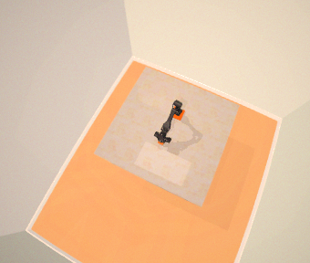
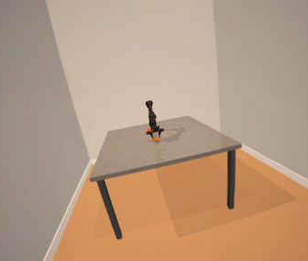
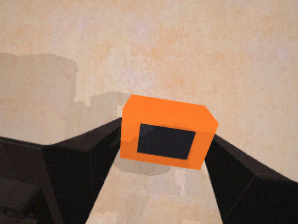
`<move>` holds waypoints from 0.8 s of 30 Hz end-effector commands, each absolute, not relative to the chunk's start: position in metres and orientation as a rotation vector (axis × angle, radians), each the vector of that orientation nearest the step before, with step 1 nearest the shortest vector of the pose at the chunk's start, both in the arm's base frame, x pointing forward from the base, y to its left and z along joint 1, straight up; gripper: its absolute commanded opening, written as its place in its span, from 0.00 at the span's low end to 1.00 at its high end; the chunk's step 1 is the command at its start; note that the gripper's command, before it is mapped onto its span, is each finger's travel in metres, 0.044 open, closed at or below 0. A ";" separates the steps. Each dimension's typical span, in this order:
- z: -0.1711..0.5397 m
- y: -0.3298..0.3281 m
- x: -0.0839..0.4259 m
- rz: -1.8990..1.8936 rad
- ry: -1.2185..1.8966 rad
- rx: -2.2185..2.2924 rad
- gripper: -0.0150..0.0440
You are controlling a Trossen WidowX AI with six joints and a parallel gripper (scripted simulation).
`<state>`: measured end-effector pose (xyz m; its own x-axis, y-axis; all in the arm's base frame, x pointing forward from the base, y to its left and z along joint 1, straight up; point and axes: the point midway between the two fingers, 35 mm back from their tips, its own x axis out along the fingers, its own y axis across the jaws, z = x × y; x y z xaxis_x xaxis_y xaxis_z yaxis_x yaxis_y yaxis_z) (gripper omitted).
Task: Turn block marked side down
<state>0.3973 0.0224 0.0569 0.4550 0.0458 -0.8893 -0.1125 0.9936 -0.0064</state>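
The pincer [image 1: 161, 141] [image 2: 156, 137] [image 3: 164, 128] grips the block [image 1: 160, 143] [image 2: 157, 139] [image 3: 170, 107] above the pale table [image 1: 121, 132] [image 2: 125, 151] [image 3: 200, 40].

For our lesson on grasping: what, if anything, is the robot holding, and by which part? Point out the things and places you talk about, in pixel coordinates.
The hand [image 1: 161, 141] [image 2: 156, 138] [image 3: 164, 128] holds the orange block [image 2: 157, 140] [image 3: 167, 111] by two opposite sides, with the dark-marked face between them left uncovered.
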 end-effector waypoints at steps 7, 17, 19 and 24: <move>0.061 0.023 0.393 0.108 0.984 -0.066 0.25; 0.045 0.023 0.404 0.109 0.868 -0.057 0.25; 0.042 0.023 0.406 0.110 0.837 -0.054 0.25; 0.034 0.023 0.409 0.111 0.760 -0.049 0.25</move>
